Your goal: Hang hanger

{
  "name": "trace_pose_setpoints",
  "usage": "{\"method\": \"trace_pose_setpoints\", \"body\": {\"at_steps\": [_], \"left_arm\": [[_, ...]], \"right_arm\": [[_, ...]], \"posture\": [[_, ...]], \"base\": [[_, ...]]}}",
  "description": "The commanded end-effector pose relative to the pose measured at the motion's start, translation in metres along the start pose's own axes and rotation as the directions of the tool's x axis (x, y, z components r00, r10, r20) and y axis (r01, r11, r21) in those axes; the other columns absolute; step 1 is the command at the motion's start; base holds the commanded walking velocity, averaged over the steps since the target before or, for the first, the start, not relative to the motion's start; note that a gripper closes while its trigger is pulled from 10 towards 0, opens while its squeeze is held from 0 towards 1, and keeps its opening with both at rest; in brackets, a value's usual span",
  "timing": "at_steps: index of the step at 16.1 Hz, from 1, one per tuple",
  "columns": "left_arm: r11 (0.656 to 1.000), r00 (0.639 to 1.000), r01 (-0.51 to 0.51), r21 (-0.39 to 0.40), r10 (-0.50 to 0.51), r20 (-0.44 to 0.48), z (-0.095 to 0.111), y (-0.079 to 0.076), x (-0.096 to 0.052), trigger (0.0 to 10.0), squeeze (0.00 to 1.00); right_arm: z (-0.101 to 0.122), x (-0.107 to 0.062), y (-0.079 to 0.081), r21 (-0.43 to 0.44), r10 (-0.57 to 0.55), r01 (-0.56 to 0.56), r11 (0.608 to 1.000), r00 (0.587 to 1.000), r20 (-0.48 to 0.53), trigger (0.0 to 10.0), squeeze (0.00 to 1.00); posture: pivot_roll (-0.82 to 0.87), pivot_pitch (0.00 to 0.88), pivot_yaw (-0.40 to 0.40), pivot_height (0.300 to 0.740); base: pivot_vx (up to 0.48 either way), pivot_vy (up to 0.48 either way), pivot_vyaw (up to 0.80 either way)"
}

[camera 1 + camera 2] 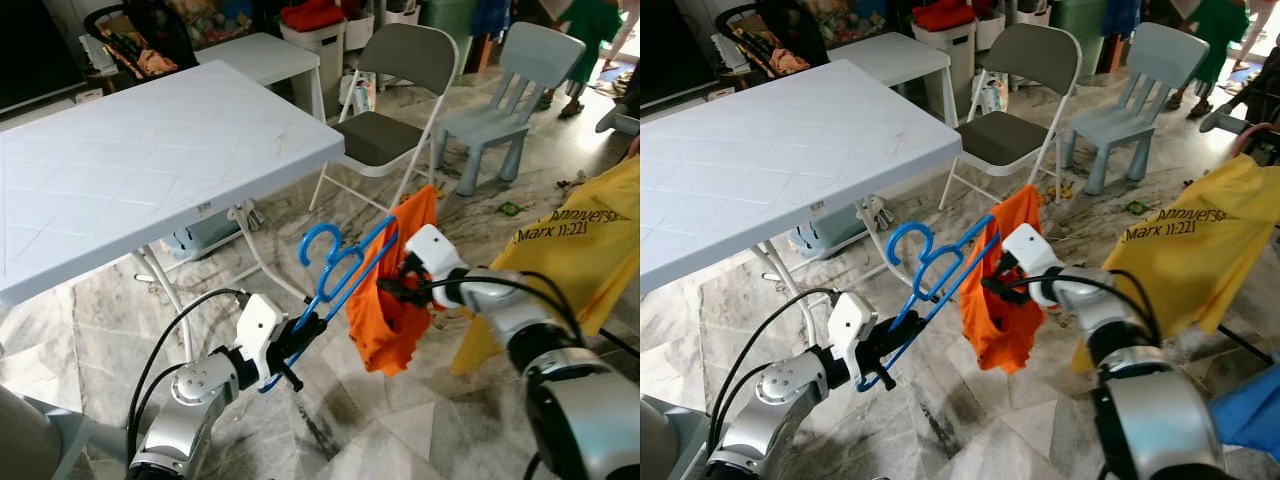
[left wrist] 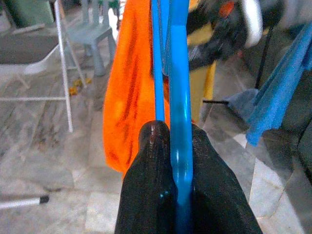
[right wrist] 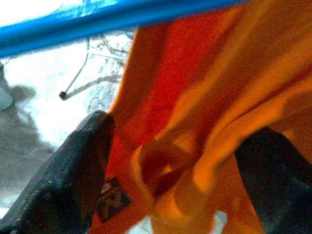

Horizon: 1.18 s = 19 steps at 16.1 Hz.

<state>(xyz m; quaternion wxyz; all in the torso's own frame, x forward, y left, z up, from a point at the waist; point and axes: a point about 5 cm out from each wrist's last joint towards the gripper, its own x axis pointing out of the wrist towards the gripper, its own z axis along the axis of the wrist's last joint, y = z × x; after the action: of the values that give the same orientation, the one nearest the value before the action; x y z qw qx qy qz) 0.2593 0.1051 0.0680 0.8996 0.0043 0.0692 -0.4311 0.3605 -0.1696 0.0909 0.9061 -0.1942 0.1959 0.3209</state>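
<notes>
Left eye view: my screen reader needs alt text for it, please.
The left gripper holds a blue hanger draped with an orange garment, which the right gripper has between its open fingers. Behind stand a white table and a folding chair.

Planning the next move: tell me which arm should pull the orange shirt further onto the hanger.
Right. Its tool already has the orange shirt between its fingers, beside the hanger. The left tool is shut on the hanger's end and must steady it.

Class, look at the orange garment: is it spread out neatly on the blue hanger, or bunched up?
Bunched. The orange garment hangs crumpled from one end of the blue hanger, with the right gripper at its folds.
</notes>
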Motion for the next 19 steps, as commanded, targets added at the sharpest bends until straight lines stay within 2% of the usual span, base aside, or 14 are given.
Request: {"method": "trace_pose_setpoints", "body": {"at_steps": [1, 5, 6, 13, 15, 18, 19], "left_arm": [[1.000, 0.998, 0.016, 0.024, -0.018, 0.053, 0.014, 0.000, 0.000, 0.0, 0.00], [0.999, 0.998, 0.025, 0.021, -0.026, 0.063, 0.017, 0.000, -0.002, 0.0, 0.00], [1.000, 0.998, 0.023, 0.021, -0.024, 0.065, 0.018, 0.000, -0.003, 0.0, 0.00], [1.000, 0.998, 0.019, 0.019, -0.020, 0.063, 0.020, 0.001, -0.004, 0.0, 0.00], [1.000, 0.998, 0.009, 0.018, -0.010, 0.055, 0.018, 0.002, -0.005, 0.0, 0.00], [1.000, 0.999, 0.005, 0.020, -0.006, 0.050, 0.017, 0.002, -0.006, 0.0, 0.00], [1.000, 0.999, 0.006, 0.020, -0.007, 0.049, 0.017, 0.002, -0.006, 0.0, 0.00]], "right_arm": [[-0.001, 0.001, 0.001, 0.017, -0.040, 0.039, 0.999, 0.999, 0.009, 0.0, 0.00], [0.002, -0.004, -0.014, 0.049, -0.199, 0.197, 0.979, 0.980, 0.033, 0.0, 0.00], [0.004, -0.007, -0.021, 0.085, -0.261, 0.256, 0.963, 0.964, 0.050, 0.0, 0.00], [0.009, -0.014, -0.033, 0.131, -0.379, 0.367, 0.921, 0.922, 0.078, 0.0, 0.00], [0.010, -0.020, -0.042, 0.166, -0.433, 0.415, 0.894, 0.897, 0.086, 0.0, 0.00], [0.012, -0.023, -0.048, 0.176, -0.481, 0.461, 0.870, 0.871, 0.096, 0.0, 0.00], [0.014, -0.026, -0.051, 0.193, -0.515, 0.490, 0.850, 0.850, 0.111, 0.0, 0.00]], "posture": [[-0.11, 0.000, 0.092, 0.740], [-0.10, 0.000, 0.088, 0.740], [-0.11, 0.000, 0.089, 0.740], [-0.11, 0.000, 0.088, 0.740], [-0.11, 0.000, 0.085, 0.740], [-0.11, 0.000, 0.085, 0.740], [-0.11, 0.000, 0.087, 0.740]], "base": [[0.000, 0.000, 0.00], [0.000, 0.000, 0.00], [0.000, 0.000, 0.00], [0.000, 0.000, 0.00], [0.000, 0.000, 0.00], [0.000, 0.000, 0.00], [0.000, 0.000, 0.00]]}}
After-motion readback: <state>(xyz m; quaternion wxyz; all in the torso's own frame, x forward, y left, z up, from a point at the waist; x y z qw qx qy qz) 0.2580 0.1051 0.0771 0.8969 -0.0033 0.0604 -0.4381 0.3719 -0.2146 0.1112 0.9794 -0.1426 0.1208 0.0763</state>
